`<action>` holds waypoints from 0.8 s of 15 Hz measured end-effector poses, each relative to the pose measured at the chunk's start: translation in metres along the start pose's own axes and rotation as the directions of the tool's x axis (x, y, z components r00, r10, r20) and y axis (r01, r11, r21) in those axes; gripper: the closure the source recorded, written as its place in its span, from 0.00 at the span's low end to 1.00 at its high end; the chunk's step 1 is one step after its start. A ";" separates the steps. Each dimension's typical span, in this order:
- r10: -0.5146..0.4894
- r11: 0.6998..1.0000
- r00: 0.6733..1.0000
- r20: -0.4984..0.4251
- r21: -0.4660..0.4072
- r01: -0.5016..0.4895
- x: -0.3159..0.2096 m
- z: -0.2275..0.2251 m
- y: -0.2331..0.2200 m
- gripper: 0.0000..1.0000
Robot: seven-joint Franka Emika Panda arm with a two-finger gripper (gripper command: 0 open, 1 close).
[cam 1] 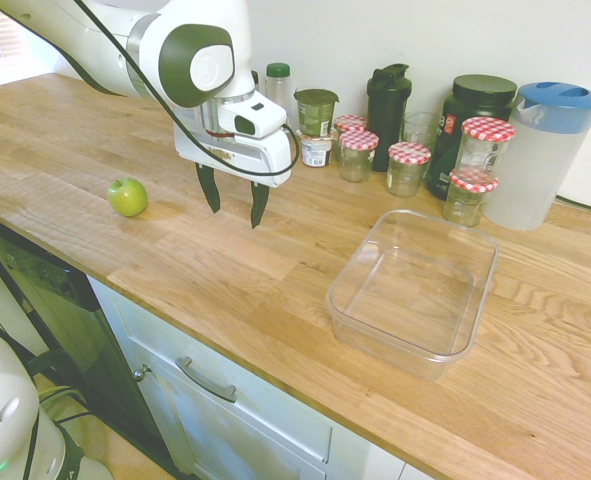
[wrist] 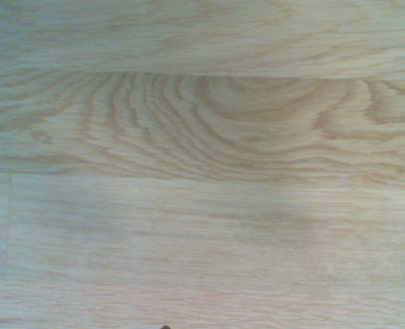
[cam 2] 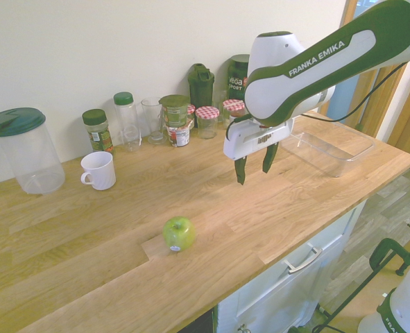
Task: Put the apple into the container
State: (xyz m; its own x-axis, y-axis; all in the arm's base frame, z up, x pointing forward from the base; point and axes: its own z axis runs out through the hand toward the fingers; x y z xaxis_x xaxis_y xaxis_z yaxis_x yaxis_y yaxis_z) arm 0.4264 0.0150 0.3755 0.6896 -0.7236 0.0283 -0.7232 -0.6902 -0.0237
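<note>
A small bright green apple (cam 1: 127,196) (cam 2: 179,234) rests on the wooden counter near its front edge. My gripper (cam 1: 235,208) (cam 2: 255,168) hangs open above the counter, pointing down, with nothing between its fingers. It is between the apple and the container, apart from both. The container (cam 1: 415,290) (cam 2: 327,149) is a shallow clear plastic tub, lying empty on the counter. Only bare wood grain shows in the wrist view.
Along the wall stand red-checked-lid jars (cam 1: 408,166), a dark shaker bottle (cam 1: 388,100), a blue-lidded pitcher (cam 1: 541,152), spice jars (cam 2: 96,129) and a glass (cam 2: 151,119). A white mug (cam 2: 98,171) sits further out. The counter's front edge (cam 1: 225,335) drops to cabinet drawers.
</note>
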 end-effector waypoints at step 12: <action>-0.319 0.946 0.948 -0.006 0.062 0.319 -0.154 -0.078 -0.132 0.00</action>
State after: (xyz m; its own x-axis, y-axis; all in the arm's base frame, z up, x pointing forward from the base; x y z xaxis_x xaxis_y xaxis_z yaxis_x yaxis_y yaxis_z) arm 0.4123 0.2177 0.4522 0.8841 -0.4655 0.0403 -0.4619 -0.8837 -0.0756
